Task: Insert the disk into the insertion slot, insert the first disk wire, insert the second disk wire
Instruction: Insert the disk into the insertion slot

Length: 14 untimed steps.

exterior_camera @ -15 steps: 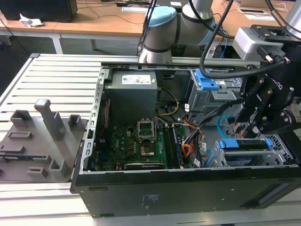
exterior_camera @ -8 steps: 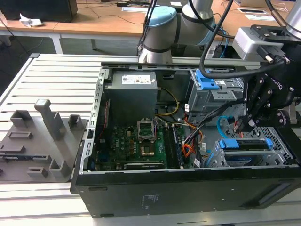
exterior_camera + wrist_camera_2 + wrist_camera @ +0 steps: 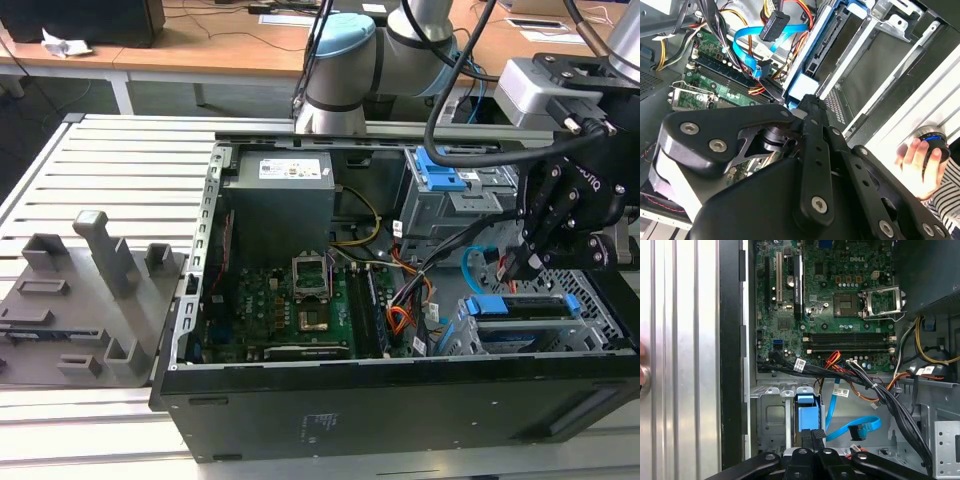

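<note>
Jaws look shut, nothing seen betw. them; gripper (image 3: 812, 432) tip is a little above the disk (image 3: 806, 414), which lies in the slot (image 3: 603, 305). Step 1 looks about done, prob. a last push. 2nd wire (image 3: 833, 412) lies loose near the slot, its plug (image 3: 857, 431) unconnected. Wire work would need opened jaws and fine aim, since cables crowd the bay. Case (image 3: 400, 410) lies on a slatted table (image 3: 130, 160), with desks (image 3: 230, 45) behind.
</note>
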{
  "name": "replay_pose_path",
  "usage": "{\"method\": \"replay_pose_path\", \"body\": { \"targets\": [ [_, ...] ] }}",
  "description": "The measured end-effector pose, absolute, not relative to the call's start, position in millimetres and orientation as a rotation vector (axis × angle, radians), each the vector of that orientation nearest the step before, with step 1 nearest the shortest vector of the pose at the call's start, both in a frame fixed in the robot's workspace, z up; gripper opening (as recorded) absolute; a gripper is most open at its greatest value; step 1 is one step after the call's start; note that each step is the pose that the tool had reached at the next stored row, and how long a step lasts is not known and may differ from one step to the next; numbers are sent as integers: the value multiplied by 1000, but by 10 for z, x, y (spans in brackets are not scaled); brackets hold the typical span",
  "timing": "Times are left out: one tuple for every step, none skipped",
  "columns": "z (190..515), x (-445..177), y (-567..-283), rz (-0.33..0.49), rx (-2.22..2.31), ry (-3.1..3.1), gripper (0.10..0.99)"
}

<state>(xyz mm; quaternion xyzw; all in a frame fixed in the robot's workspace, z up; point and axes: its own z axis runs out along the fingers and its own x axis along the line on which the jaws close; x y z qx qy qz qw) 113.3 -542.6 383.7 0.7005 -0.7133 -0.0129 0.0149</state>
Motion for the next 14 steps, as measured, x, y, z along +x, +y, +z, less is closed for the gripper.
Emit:
{"method": "replay_pose_path", "body": {
  "targets": [
    [3836, 1133, -5426, -40, 2180, -2220, 106],
    [3836, 1132, -5426, -40, 2180, -2220, 106],
    [3835, 1141, -5425, -40, 2180, -2220, 106],
    [3835, 1158, -5422, -40, 2180, -2220, 106],
    [3835, 1185, -5420, -41, 2180, -2220, 106],
    [3827, 1200, -5419, -41, 2180, -2220, 106],
    [3790, 1199, -5420, -42, 2179, -2219, 106],
    [3764, 1200, -5420, -42, 2179, -2219, 106],
    [3749, 1201, -5420, -43, 2179, -2219, 106],
    [3728, 1201, -5420, -43, 2179, -2219, 106],
    [3717, 1200, -5420, -43, 2179, -2219, 106],
    [3709, 1200, -5420, -43, 2179, -2219, 106],
    [3697, 1200, -5420, -43, 2179, -2219, 106],
    [3685, 1200, -5420, -43, 2179, -2219, 106]
  ]
}}
